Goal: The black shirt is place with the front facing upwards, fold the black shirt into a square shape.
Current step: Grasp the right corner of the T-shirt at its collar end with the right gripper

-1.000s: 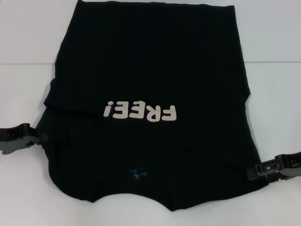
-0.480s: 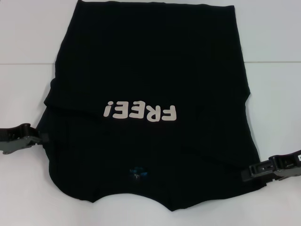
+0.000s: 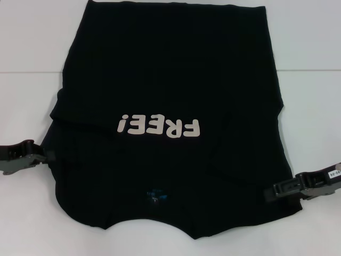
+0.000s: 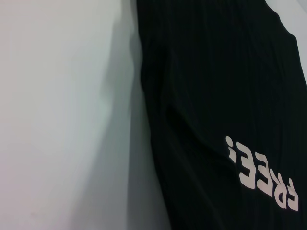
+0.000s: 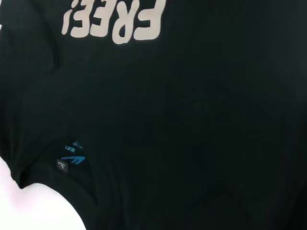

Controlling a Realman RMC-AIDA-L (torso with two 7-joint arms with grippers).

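Note:
The black shirt [image 3: 170,80] lies flat on the white table [image 3: 32,42], front up, its white "FREE!" print [image 3: 160,127] reading upside down to me. Its collar with the small blue neck tag [image 3: 156,196] is at the near edge. My left gripper [image 3: 49,156] sits low at the shirt's left edge, touching the fabric. On the other side, my right gripper [image 3: 268,193] reaches over the right edge near the collar end. The left wrist view shows the shirt [image 4: 216,96] beside bare table, and the right wrist view shows the shirt [image 5: 192,120] and its tag [image 5: 72,158].
Bare white tabletop [image 3: 309,117] flanks the shirt on both sides, with a thin seam line [image 3: 26,72] crossing it farther back. The shirt's far hem runs up to the picture's top edge. No other objects show.
My right gripper has slid slightly leftward, still over the shirt's right edge. The left gripper and the shirt have stayed put.

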